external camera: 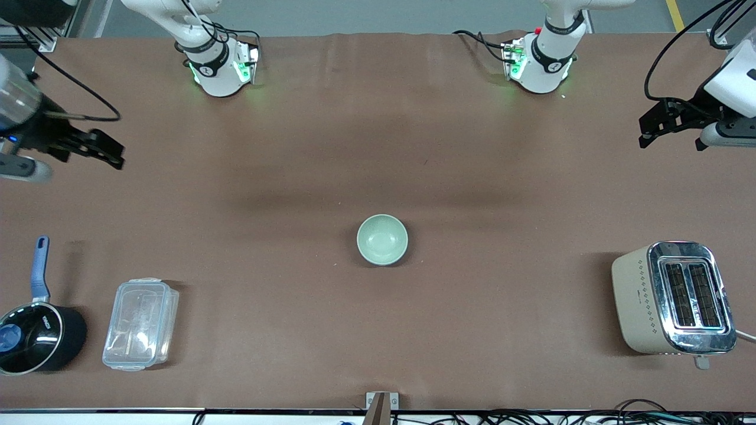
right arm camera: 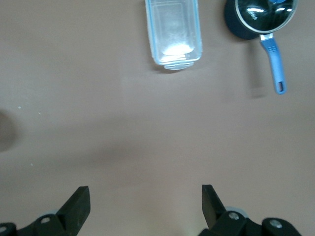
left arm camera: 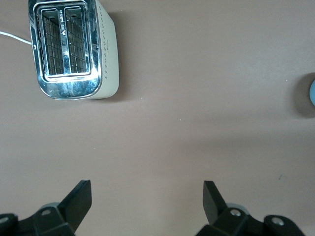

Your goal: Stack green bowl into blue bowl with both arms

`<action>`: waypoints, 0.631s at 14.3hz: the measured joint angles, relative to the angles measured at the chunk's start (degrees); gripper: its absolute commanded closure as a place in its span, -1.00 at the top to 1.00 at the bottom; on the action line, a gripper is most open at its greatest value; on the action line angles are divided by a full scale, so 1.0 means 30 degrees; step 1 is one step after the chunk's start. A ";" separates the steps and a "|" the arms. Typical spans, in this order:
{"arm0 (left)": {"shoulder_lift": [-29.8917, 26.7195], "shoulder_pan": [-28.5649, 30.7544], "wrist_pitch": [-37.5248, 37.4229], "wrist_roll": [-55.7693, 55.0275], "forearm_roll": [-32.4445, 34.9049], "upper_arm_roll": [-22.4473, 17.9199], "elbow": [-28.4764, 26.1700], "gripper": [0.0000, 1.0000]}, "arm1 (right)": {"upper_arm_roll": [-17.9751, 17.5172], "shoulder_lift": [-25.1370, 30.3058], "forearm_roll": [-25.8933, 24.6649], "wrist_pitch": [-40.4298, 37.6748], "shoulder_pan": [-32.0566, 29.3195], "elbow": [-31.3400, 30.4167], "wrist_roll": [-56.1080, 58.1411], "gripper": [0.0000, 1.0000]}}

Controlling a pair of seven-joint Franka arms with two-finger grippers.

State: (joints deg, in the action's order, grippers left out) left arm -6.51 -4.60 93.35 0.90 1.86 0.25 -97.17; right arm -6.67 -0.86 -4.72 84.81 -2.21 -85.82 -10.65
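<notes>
The green bowl (external camera: 382, 239) stands upright in the middle of the table, and its pale mint inside shows. No separate blue bowl shows in the front view. A sky-blue sliver (left arm camera: 312, 93) shows at the edge of the left wrist view, toward the table's middle, and I cannot tell whether it lies under the green bowl. My left gripper (external camera: 647, 133) is open and empty over the left arm's end of the table, and it also shows in the left wrist view (left arm camera: 147, 196). My right gripper (external camera: 115, 154) is open and empty over the right arm's end, as in the right wrist view (right arm camera: 145, 199).
A cream and chrome toaster (external camera: 673, 298) stands near the front at the left arm's end. A clear plastic box (external camera: 140, 323) and a black saucepan with a blue handle (external camera: 35, 336) stand near the front at the right arm's end.
</notes>
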 measured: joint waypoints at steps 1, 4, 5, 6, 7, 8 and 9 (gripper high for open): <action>0.0054 0.0035 -0.0045 -0.0046 0.0000 -0.0018 0.0001 1.00 | 0.0414 0.0302 0.0012 -0.0098 0.0048 -0.0176 0.0482 1.00; 0.0165 0.0439 -0.0062 -0.0324 0.0001 -0.0081 0.0058 1.00 | 0.1853 0.0818 0.0117 -0.0141 0.0219 -0.0548 0.2502 1.00; 0.0187 0.0574 -0.0164 -0.0324 0.0001 -0.0089 0.0195 1.00 | 0.2438 0.0880 0.0353 -0.0141 0.0228 -0.0611 0.3038 1.00; 0.0218 0.0632 -0.0507 -0.0325 0.0001 -0.0106 0.0433 1.00 | 0.2930 0.0897 0.0514 -0.0141 0.0224 -0.0631 0.3493 1.00; 0.0261 0.0632 -0.0882 -0.0327 0.0001 -0.0108 0.0697 1.00 | 0.3227 0.0897 0.0578 -0.0140 0.0224 -0.0632 0.3816 1.00; 0.0311 0.0621 -0.1170 -0.0333 0.0001 -0.0100 0.0968 1.00 | 0.3344 0.0897 0.0595 -0.0134 0.0227 -0.0631 0.3964 1.00; 0.0349 0.0608 -0.1370 -0.0334 0.0001 -0.0089 0.1189 1.00 | 0.3356 0.0897 0.0612 -0.0119 0.0238 -0.0630 0.4010 1.00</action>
State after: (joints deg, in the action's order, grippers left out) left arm -5.47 -2.77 89.24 -0.10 1.86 -0.02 -93.60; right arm 3.40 1.83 -2.89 84.45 -1.50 -87.71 1.38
